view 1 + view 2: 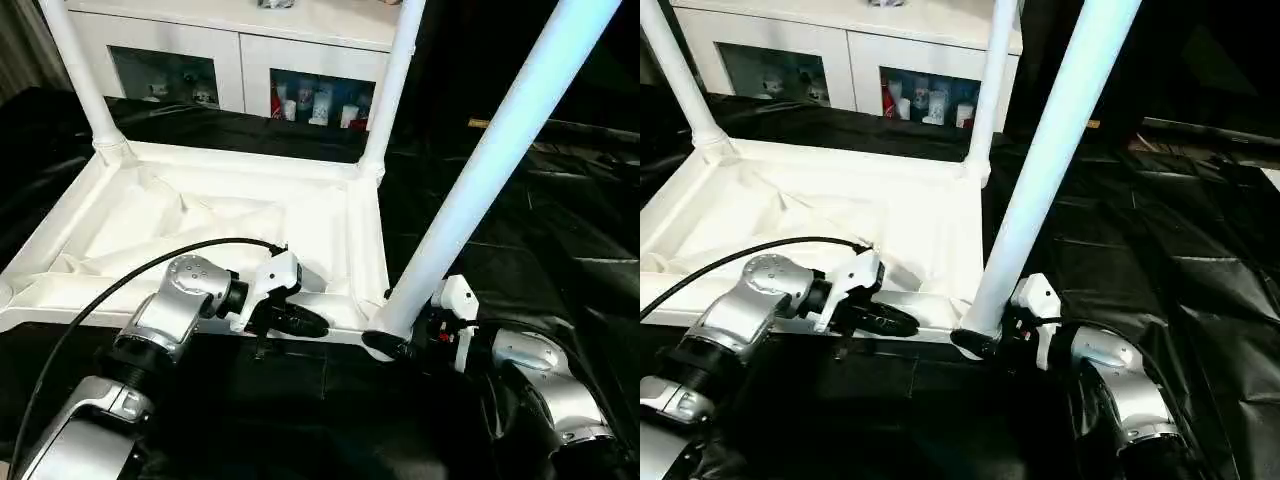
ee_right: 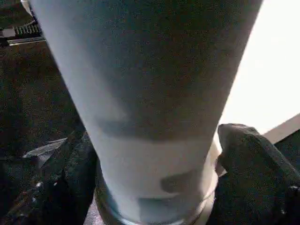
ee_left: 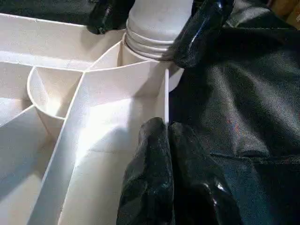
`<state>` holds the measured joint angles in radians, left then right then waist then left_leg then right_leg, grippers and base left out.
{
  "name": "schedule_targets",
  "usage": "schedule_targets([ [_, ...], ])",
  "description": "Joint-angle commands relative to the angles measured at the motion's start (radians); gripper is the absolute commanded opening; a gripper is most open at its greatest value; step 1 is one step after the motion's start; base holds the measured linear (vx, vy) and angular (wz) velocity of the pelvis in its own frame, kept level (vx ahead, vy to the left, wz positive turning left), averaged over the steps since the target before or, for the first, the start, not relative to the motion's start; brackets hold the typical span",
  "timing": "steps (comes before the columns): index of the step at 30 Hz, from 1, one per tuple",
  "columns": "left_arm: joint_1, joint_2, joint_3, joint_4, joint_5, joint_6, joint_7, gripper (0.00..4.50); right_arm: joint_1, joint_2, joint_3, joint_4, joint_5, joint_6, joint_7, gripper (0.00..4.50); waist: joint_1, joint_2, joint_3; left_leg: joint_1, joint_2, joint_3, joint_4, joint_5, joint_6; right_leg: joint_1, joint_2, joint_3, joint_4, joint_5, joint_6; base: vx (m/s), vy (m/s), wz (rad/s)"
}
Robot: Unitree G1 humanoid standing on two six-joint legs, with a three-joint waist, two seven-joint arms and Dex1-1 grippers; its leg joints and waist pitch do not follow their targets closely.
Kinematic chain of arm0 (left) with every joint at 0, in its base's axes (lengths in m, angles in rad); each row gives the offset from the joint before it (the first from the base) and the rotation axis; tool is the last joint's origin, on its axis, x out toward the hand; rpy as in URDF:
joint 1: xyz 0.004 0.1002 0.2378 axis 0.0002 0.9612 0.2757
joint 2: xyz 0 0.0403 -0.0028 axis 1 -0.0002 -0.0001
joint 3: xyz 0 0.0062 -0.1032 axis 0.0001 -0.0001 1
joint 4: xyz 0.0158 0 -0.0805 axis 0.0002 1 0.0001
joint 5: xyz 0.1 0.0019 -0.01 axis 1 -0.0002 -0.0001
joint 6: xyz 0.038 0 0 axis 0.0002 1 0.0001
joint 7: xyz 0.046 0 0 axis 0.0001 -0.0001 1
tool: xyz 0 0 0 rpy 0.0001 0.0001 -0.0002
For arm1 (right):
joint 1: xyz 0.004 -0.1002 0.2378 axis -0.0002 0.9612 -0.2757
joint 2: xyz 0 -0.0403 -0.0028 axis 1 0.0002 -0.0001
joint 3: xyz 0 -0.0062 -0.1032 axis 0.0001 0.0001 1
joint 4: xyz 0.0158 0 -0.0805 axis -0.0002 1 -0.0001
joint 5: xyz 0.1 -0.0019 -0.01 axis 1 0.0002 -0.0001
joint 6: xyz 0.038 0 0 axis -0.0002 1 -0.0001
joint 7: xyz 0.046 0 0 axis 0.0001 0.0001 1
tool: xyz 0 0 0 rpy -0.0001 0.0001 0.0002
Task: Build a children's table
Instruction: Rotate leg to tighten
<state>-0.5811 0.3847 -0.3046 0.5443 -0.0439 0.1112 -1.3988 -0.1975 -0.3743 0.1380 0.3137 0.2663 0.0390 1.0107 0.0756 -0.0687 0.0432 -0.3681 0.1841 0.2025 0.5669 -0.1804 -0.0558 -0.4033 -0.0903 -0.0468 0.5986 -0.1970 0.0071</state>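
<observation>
The children's table (image 1: pixel 362 240) lies upside down on the black cloth, ribbed underside up. Two white legs (image 1: pixel 84 80) (image 1: pixel 393 85) stand in its far corner sockets. A third leg (image 1: pixel 500 150) leans to the right, its base at the near right corner socket. My right gripper (image 1: pixel 386 338) is shut on that base; in the left wrist view its fingers (image 3: pixel 201 33) press both sides of the ringed leg end (image 3: pixel 154 23). My left gripper (image 1: pixel 314 322) is shut on the table's near rim (image 3: pixel 165 93) just left of that corner.
A white cabinet (image 1: pixel 240 50) with glass doors stands behind the work table. Black cloth (image 1: pixel 540 230) covers the surface to the right of the small table. A black cable (image 1: pixel 110 290) arcs over my left forearm.
</observation>
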Motion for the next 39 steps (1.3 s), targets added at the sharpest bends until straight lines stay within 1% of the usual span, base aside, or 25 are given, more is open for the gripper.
schedule_targets([
  [1,0.018,-0.006,-0.012,-0.015,-0.035,0.006,-0.062,0.00,0.002,-0.016,-0.021,-0.012,0.008,0.022,-0.007,3.36,0.004,-0.003,-0.050,0.013,0.051,-0.018,-0.055,-0.148,0.095,0.048,-0.057,0.039,-0.052,-0.042,-0.265,0.000,0.000,0.00],
  [5,0.020,-0.011,-0.021,-0.019,-0.033,0.006,-0.052,0.00,0.004,-0.005,-0.029,-0.009,0.014,0.027,-0.022,3.13,0.003,-0.001,-0.049,0.013,0.052,-0.019,-0.056,-0.169,0.083,0.048,-0.057,0.040,-0.055,-0.078,-0.258,0.000,0.000,0.00],
  [6,0.020,-0.014,-0.024,-0.017,-0.027,0.002,-0.042,0.00,0.004,-0.001,-0.031,-0.007,0.016,0.029,-0.028,2.96,0.003,-0.002,-0.050,0.013,0.052,-0.019,-0.056,-0.171,0.081,0.048,-0.057,0.040,-0.054,-0.081,-0.257,0.000,0.000,0.00],
  [9,0.009,-0.035,-0.031,0.028,0.024,-0.048,0.043,0.00,0.001,0.012,-0.029,0.015,-0.014,0.014,-0.074,2.82,0.002,-0.001,-0.050,0.014,0.052,-0.019,-0.055,-0.171,0.075,0.046,-0.056,0.040,-0.055,-0.077,-0.258,0.000,0.000,0.00],
  [10,0.002,-0.044,-0.033,0.052,0.046,-0.063,0.084,0.00,-0.002,0.021,-0.032,0.027,-0.026,0.014,-0.103,2.78,0.003,-0.001,-0.049,0.016,0.052,-0.019,-0.056,-0.182,0.071,0.045,-0.056,0.040,-0.057,-0.086,-0.256,0.000,0.000,0.00],
  [11,0.002,-0.044,-0.033,0.052,0.046,-0.063,0.084,0.00,-0.002,0.021,-0.032,0.027,-0.026,0.014,-0.103,2.78,0.003,-0.002,-0.047,0.015,0.051,-0.019,-0.057,-0.190,0.065,0.045,-0.057,0.040,-0.059,-0.105,-0.249,0.000,0.000,0.00],
  [12,-0.007,-0.057,-0.039,0.080,0.073,-0.075,0.135,0.00,-0.019,0.042,-0.043,0.064,-0.057,0.008,-0.184,2.75,0.003,-0.001,-0.048,0.015,0.052,-0.020,-0.057,-0.193,0.060,0.044,-0.056,0.040,-0.059,-0.113,-0.246,0.000,0.000,0.00],
  [14,-0.022,-0.086,-0.042,0.114,0.100,-0.066,0.207,0.00,-0.047,0.081,-0.068,0.124,-0.091,0.005,-0.314,2.72,-0.003,-0.001,-0.044,0.015,0.050,-0.024,-0.065,-0.237,0.022,0.042,-0.059,0.038,-0.068,-0.208,-0.222,0.000,0.000,0.00],
  [15,-0.032,-0.112,-0.038,0.130,0.104,-0.048,0.250,0.00,-0.063,0.109,-0.089,0.154,-0.098,0.011,-0.392,2.72,-0.003,0.000,-0.044,0.017,0.050,-0.026,-0.066,-0.255,0.013,0.043,-0.061,0.037,-0.072,-0.243,-0.213,0.000,0.000,0.00],
  [16,-0.048,-0.150,-0.034,0.149,0.108,-0.012,0.303,0.00,-0.084,0.147,-0.116,0.188,-0.100,0.022,-0.492,2.71,-0.009,0.000,-0.043,0.021,0.051,-0.027,-0.067,-0.293,-0.010,0.035,-0.062,0.039,-0.076,-0.298,-0.198,0.000,0.000,0.00],
  [20,-0.089,-0.227,-0.026,0.210,0.121,0.040,0.419,0.00,-0.130,0.214,-0.161,0.257,-0.102,0.042,-0.685,2.70,-0.015,0.000,-0.043,0.020,0.049,-0.028,-0.068,-0.306,-0.021,0.032,-0.059,0.040,-0.080,-0.305,-0.182,0.000,0.000,0.00],
  [21,-0.112,-0.264,-0.011,0.250,0.124,0.062,0.493,0.00,-0.153,0.240,-0.183,0.293,-0.101,0.049,-0.765,2.70,-0.015,0.000,-0.044,0.020,0.049,-0.028,-0.067,-0.305,-0.021,0.032,-0.059,0.040,-0.081,-0.301,-0.181,0.000,0.000,0.00],
  [22,-0.127,-0.287,0.000,0.277,0.126,0.076,0.542,0.00,-0.169,0.257,-0.198,0.316,-0.101,0.053,-0.816,2.70,-0.017,0.000,-0.044,0.020,0.046,-0.026,-0.066,-0.305,-0.023,0.030,-0.058,0.041,-0.080,-0.298,-0.181,0.000,0.000,0.00],
  [24,-0.156,-0.332,0.017,0.329,0.128,0.094,0.615,0.00,-0.206,0.287,-0.218,0.373,-0.111,0.048,-0.914,2.70,-0.016,0.000,-0.045,0.023,0.045,-0.026,-0.065,-0.303,-0.022,0.028,-0.057,0.040,-0.081,-0.284,-0.178,0.000,0.000,0.00],
  [25,-0.171,-0.358,0.022,0.354,0.132,0.102,0.658,0.00,-0.232,0.302,-0.217,0.409,-0.127,0.032,-0.966,2.70,-0.015,0.000,-0.047,0.020,0.044,-0.027,-0.065,-0.295,-0.021,0.031,-0.057,0.040,-0.080,-0.268,-0.175,0.000,0.000,0.00],
  [26,-0.181,-0.377,0.023,0.372,0.138,0.110,0.686,0.00,-0.250,0.315,-0.213,0.430,-0.139,0.021,-0.988,2.70,-0.014,0.004,-0.050,0.019,0.044,-0.027,-0.064,-0.283,-0.016,0.034,-0.058,0.040,-0.077,-0.242,-0.175,0.000,0.000,0.00],
  [28,-0.184,-0.383,0.022,0.379,0.141,0.113,0.696,0.00,-0.257,0.321,-0.211,0.436,-0.143,0.018,-0.990,2.70,-0.014,0.001,-0.050,0.019,0.043,-0.025,-0.062,-0.276,-0.008,0.034,-0.055,0.040,-0.077,-0.218,-0.173,0.000,0.000,0.00],
  [29,-0.189,-0.391,0.013,0.391,0.156,0.121,0.713,0.00,-0.266,0.326,-0.192,0.442,-0.162,0.003,-0.989,2.70,-0.012,-0.002,-0.051,0.016,0.043,-0.024,-0.060,-0.259,0.010,0.038,-0.055,0.040,-0.074,-0.179,-0.177,0.000,0.000,0.00],
  [32,-0.200,-0.398,0.005,0.415,0.172,0.133,0.728,0.00,-0.275,0.336,-0.177,0.452,-0.173,-0.021,-0.977,2.70,-0.010,-0.002,-0.052,0.013,0.042,-0.023,-0.058,-0.226,0.031,0.042,-0.055,0.039,-0.069,-0.133,-0.189,0.000,0.000,0.00],
  [33,-0.200,-0.398,0.005,0.415,0.172,0.133,0.728,0.00,-0.275,0.336,-0.177,0.452,-0.173,-0.021,-0.977,2.70,-0.010,-0.002,-0.052,0.012,0.042,-0.023,-0.058,-0.225,0.035,0.042,-0.055,0.039,-0.069,-0.131,-0.189,0.000,0.000,0.00],
  [34,-0.205,-0.398,0.002,0.425,0.178,0.136,0.732,0.00,-0.276,0.340,-0.182,0.455,-0.160,-0.034,-0.956,2.70,-0.009,-0.004,-0.048,0.013,0.043,-0.023,-0.060,-0.238,0.039,0.040,-0.056,0.038,-0.073,-0.161,-0.186,0.000,0.000,0.00],
  [35,-0.206,-0.397,0.001,0.427,0.180,0.139,0.734,0.00,-0.275,0.341,-0.186,0.453,-0.152,-0.038,-0.942,3.05,-0.009,-0.004,-0.048,0.014,0.043,-0.023,-0.061,-0.247,0.040,0.040,-0.055,0.038,-0.074,-0.175,-0.184,0.000,0.000,0.00],
  [36,-0.210,-0.392,-0.003,0.432,0.189,0.148,0.740,0.00,-0.272,0.341,-0.194,0.449,-0.138,-0.044,-0.925,3.26,-0.009,-0.005,-0.047,0.014,0.044,-0.024,-0.062,-0.255,0.039,0.040,-0.056,0.038,-0.076,-0.191,-0.181,0.000,0.000,0.00],
  [38,-0.216,-0.386,-0.001,0.439,0.192,0.162,0.745,0.53,-0.267,0.337,-0.204,0.442,-0.124,-0.049,-0.905,3.42,-0.009,-0.004,-0.045,0.015,0.046,-0.025,-0.064,-0.283,0.032,0.036,-0.057,0.039,-0.080,-0.237,-0.170,0.000,0.000,0.00],
  [39,-0.219,-0.386,0.004,0.442,0.188,0.170,0.747,0.53,-0.266,0.334,-0.205,0.441,-0.123,-0.052,-0.903,3.49,-0.013,-0.005,-0.045,0.011,0.046,-0.028,-0.067,-0.293,0.027,0.038,-0.057,0.038,-0.082,-0.255,-0.163,0.000,0.000,0.00],
])
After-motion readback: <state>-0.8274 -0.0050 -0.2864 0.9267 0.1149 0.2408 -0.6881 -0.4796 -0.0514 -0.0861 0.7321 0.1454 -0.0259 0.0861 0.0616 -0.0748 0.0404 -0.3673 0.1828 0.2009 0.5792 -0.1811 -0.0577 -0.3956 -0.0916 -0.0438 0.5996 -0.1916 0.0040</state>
